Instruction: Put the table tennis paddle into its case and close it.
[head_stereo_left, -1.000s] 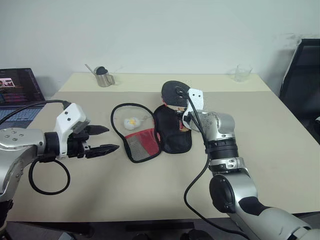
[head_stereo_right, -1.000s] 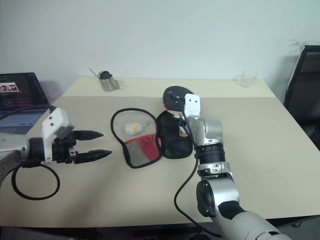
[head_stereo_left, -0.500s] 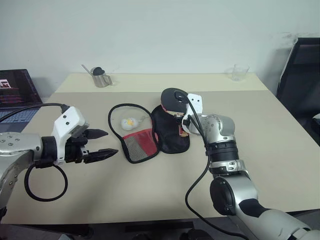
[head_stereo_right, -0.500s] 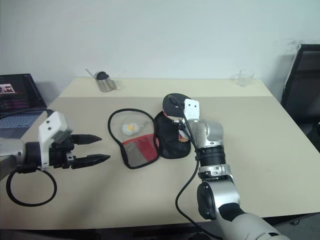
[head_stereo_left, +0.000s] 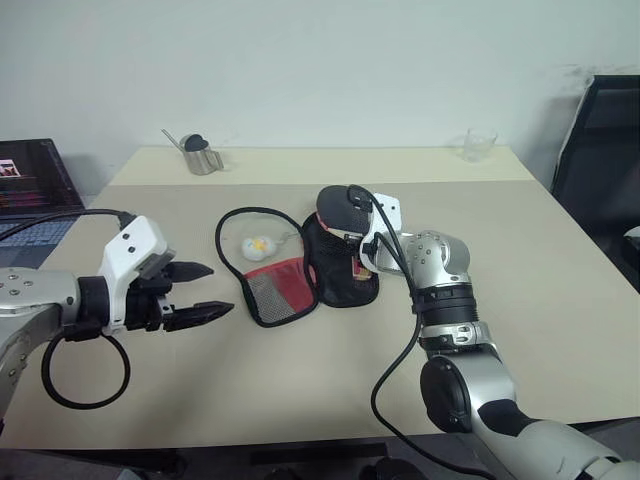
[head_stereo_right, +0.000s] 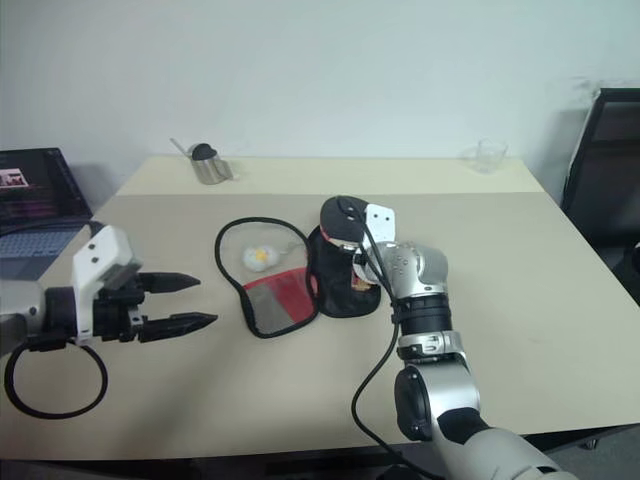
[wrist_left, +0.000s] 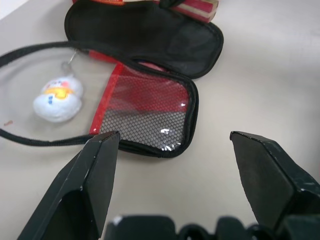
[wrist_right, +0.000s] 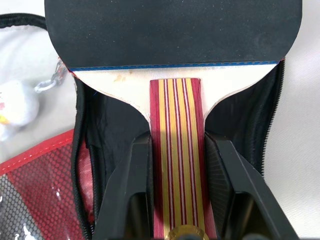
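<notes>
From my station I saw the right gripper (wrist_right: 177, 165) clenched on the striped wooden handle of the table tennis paddle (wrist_right: 175, 45), one black finger (wrist_right: 131, 185) pressed against each side of the handle. It held the paddle over the open case (head_stereo_left: 300, 265), which lay unzipped and spread flat near the middle of the table (head_stereo_left: 560, 290). The paddle's round black face pointed away from the robot, toward the far side of the table, and sat above the black inner half of the case; I could not tell whether the blade touched the fabric. The case's other half lay toward the robot's left, with its red part and black mesh pocket (wrist_left: 150, 112) facing up and its zip edge looping out in a wide ring. Inside that ring lay a small white-yellow charm (wrist_left: 57, 97), joined to the case by a short chain. My left gripper (head_stereo_left: 200, 290) hung over the table to the left of the case, well apart from it, its two black fingers spread wide and holding nothing, pointing toward the mesh pocket. At the far edge stood a small metal jug (head_stereo_left: 202, 155) and a clear glass (head_stereo_left: 478, 145), and a laptop (head_stereo_left: 35, 190) sat off the table's left side.
</notes>
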